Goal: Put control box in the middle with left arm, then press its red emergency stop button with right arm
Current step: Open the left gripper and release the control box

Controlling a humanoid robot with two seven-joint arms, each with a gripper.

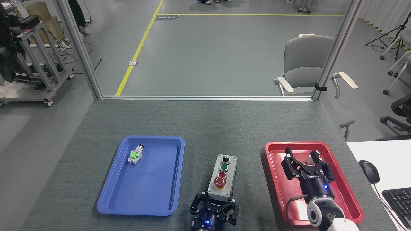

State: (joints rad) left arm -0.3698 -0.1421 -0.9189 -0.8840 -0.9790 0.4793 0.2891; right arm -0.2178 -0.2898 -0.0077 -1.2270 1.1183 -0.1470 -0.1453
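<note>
Grey felt table point(205, 122): blue tray point(106, 205) holding small green component point(135, 156); red tray point(273, 166) under right gripper point(303, 162), fingers spread, empty; left gripper point(214, 207) clamped on control box point(222, 177) near front edge, bare felt around

You face a grey floor point(218, 54) crossed by yellow lines point(138, 51), 1 grey armchair point(308, 64) beyond the table, an aluminium-frame cart point(35, 64) far left.

Even, bright overhead light is filling my view, and everything is staying sharp from counter point(205, 128) to floor point(224, 54). Shadows are falling soft and short. Glare is showing white on the red tray point(273, 154) near my right wrist. Straight frame posts point(337, 48) are leaning outward at the edges.
</note>
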